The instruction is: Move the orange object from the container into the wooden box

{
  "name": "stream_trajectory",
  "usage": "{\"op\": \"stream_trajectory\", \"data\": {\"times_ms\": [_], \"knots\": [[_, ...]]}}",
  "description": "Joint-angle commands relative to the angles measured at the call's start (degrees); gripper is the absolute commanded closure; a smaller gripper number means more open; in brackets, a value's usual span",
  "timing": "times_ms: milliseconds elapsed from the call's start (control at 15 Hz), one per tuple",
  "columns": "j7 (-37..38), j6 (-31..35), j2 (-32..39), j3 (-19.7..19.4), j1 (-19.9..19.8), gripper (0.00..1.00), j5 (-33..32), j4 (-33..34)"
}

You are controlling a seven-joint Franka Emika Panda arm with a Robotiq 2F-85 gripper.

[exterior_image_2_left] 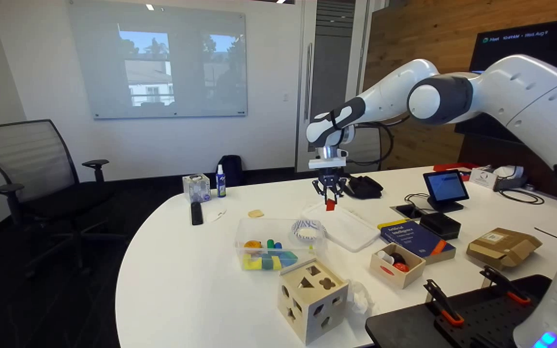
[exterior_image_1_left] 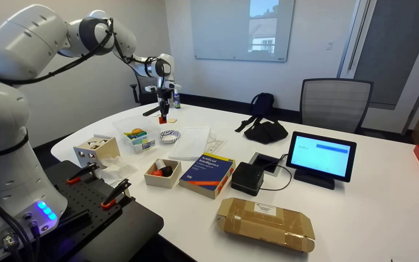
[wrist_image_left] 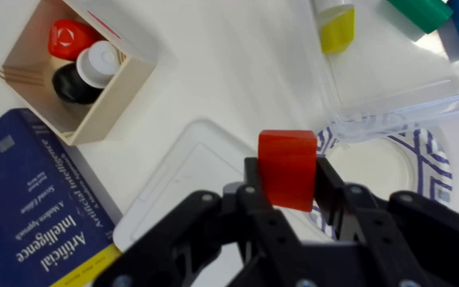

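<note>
The orange object is a small orange-red block, seen in both exterior views [exterior_image_1_left: 163, 120] [exterior_image_2_left: 330, 205] and in the wrist view [wrist_image_left: 287, 179]. My gripper [wrist_image_left: 287, 165] is shut on it, one fingertip on each side, and holds it in the air above the table; the gripper also shows in both exterior views [exterior_image_1_left: 163, 116] [exterior_image_2_left: 330, 199]. The container, a clear tub [exterior_image_2_left: 259, 224] [wrist_image_left: 393, 113] with coloured pieces in it, is beside the held block's position. The wooden box [exterior_image_1_left: 157, 181] [exterior_image_2_left: 397, 279] [wrist_image_left: 122, 97] is low, open and pale, with red, black and white items inside.
A white lid [exterior_image_1_left: 191, 142] and a blue-patterned plate [wrist_image_left: 430, 167] lie below the gripper in the wrist view. A blue book [exterior_image_1_left: 206, 173] lies flat by the wooden box's side. A shape-sorter cube [exterior_image_2_left: 312, 304], crumpled plastic [exterior_image_1_left: 116, 171] and a cardboard box [exterior_image_1_left: 266, 225] are nearby.
</note>
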Motion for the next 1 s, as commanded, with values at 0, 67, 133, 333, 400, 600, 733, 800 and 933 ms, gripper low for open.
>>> {"op": "stream_trajectory", "data": {"times_ms": [0,67,133,333,400,600,733,800,933], "knots": [[2.73,0.69,-7.71,0.62,-2.88,0.88,1.99,-13.53],[2.54,0.56,-8.85,0.63,-3.86,0.88,2.55,-16.2],[2.72,0.23,-9.94,0.41,-4.66,0.88,2.85,-18.81],[3.86,0.49,-13.58,-0.67,-6.64,0.88,3.11,-27.28],[4.56,0.93,-14.78,-1.28,-7.12,0.88,3.06,-30.15],[6.0,1.93,-18.46,-2.86,-8.84,0.88,2.89,-39.04],[5.14,3.41,-20.96,-3.88,-10.0,0.88,2.5,-45.04],[4.9,4.65,-22.18,-4.57,-10.43,0.88,2.0,-48.01],[4.45,8.8,-24.8,-6.0,-11.12,0.88,0.95,-54.23]]}}
